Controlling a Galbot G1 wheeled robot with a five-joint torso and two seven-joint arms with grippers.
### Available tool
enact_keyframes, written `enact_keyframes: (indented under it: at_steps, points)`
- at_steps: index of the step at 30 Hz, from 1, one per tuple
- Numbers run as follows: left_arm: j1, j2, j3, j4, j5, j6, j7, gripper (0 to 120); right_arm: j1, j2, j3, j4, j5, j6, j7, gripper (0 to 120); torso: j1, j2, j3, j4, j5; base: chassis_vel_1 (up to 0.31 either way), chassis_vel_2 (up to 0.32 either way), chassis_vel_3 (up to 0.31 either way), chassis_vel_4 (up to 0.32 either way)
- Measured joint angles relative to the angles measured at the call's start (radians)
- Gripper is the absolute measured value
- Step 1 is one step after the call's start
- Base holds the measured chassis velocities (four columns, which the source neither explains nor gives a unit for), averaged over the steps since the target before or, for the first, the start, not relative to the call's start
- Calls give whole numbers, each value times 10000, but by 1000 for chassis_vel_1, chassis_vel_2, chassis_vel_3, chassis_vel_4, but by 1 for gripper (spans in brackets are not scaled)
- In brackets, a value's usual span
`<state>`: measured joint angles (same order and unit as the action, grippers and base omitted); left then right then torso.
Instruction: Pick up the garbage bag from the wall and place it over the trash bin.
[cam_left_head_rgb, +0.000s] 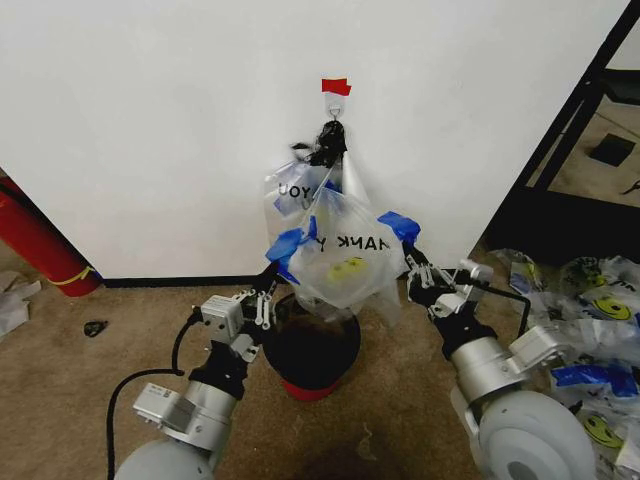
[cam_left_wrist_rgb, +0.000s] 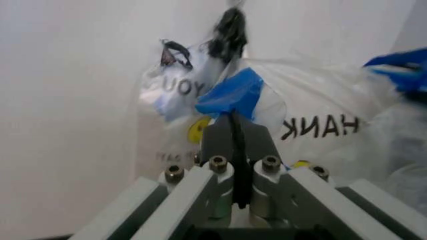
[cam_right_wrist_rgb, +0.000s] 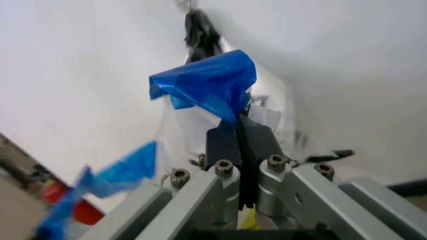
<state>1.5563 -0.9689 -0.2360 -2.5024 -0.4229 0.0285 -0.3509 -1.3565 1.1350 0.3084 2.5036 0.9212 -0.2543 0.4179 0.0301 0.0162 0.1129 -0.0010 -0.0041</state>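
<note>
With both blue handles pinched in my left gripper (cam_left_head_rgb: 272, 262) and right gripper (cam_left_head_rgb: 410, 258), the garbage bag (cam_left_head_rgb: 345, 255) hangs spread just above the trash bin (cam_left_head_rgb: 312, 350); next, I judge, lower it over the rim.

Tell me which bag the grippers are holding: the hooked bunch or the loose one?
The loose garbage bag, in front over the trash bin. Left gripper and right gripper each pinch a blue handle. The bunch hangs from the hook.
</note>
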Motion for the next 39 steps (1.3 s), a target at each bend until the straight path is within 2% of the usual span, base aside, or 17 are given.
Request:
enact_keyframes:
  at_steps: [4,10,12,14,19,25,29,31,35,39]
  points:
    - [403,152,-881,0,-238,28,19,0,289,37,-121,7,835,58,-215,0,0,0,0,1,0,0,0,0,0]
    - [425,357,-1685,2,-565,-19,46,0,769,148,-441,-109,901,443,-888,0,0,0,-1,-2,-2,0,0,0,0]
    - [256,380,-1836,6,-682,-62,51,0,1243,284,-812,-610,843,707,-1163,0,0,0,0,-1,-2,0,0,0,0]
    - [139,377,-1841,6,-682,-101,52,0,1446,346,-952,-814,827,786,-1205,0,1,0,0,0,-2,0,0,0,0]
    - [-251,282,-1635,9,-618,-335,25,0,2521,1145,-1909,-2554,646,996,-1169,0,1,0,1,1,-1,0,0,0,0]
    - [30,42,-1225,15,-378,-526,-73,0,2643,1901,-2383,-3650,233,1080,-967,0,1,0,1,2,0,0,0,0,0]
    - [462,-147,-906,19,76,-784,-108,0,2281,1707,-2316,-3662,127,1145,-986,0,1,-1,0,2,0,0,0,0,0]
    - [694,-254,-632,22,331,-937,-115,0,1970,1284,-2020,-3338,247,1178,-988,0,0,0,-1,-2,2,0,0,0,0]
    - [531,-355,-282,149,427,-964,-135,0,1623,775,-1615,-2996,368,1330,-952,0,0,0,-1,-2,1,0,0,0,0]
    - [475,-425,-108,259,505,-964,-144,0,1417,649,-1461,-2883,359,1420,-925,0,0,0,-1,-3,2,0,0,0,0]
